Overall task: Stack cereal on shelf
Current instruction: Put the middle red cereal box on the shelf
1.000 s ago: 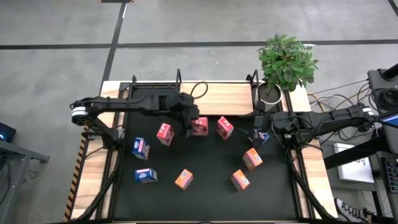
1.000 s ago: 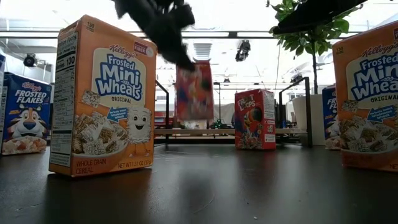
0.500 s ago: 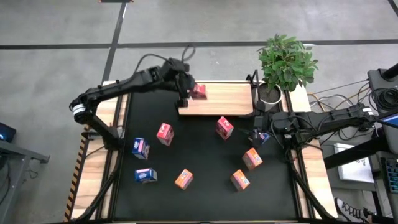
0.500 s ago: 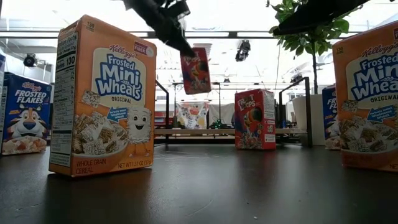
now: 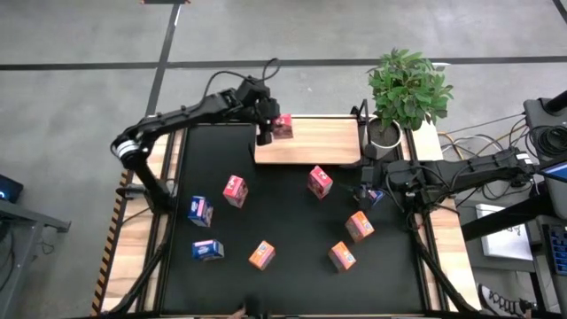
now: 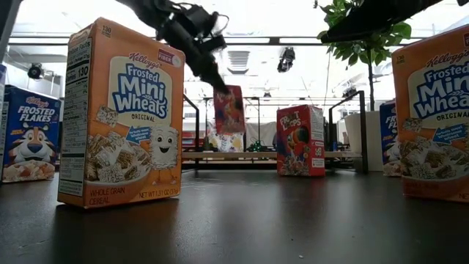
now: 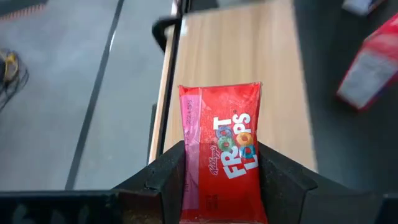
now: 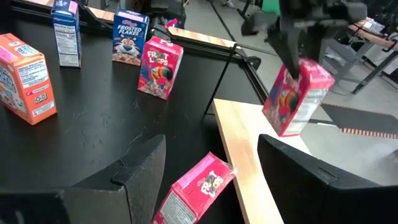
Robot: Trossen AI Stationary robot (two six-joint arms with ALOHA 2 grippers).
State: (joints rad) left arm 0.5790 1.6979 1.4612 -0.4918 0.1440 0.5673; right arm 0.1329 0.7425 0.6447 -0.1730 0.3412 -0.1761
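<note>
High view: we find the red Froot Loops box held above the left end of the shelf, the light-wood board at the far edge of the black table. The right wrist view shows the box tilted and clear of the wood, so we judge it not yet set down.

The left gripper is clenched on this box; in its own wrist view the two fingers press its long sides, spread only as wide as the box itself, with board showing beyond it.

Step in hand, in our judgement: placing the first box on the shelf. The next move calls for lowering until the base meets the wood, righting the tilt, then freeing the grip without tipping the box.

Elsewhere on the table we count two more red boxes, two blue ones at the left and three orange ones nearer the front; all appear untouched. A further blue box lies just by the right gripper, which waits low at the table's right side, beside a potted plant. Its fingers stand well apart and hold nothing, a red box lying close ahead of them in its wrist view
</note>
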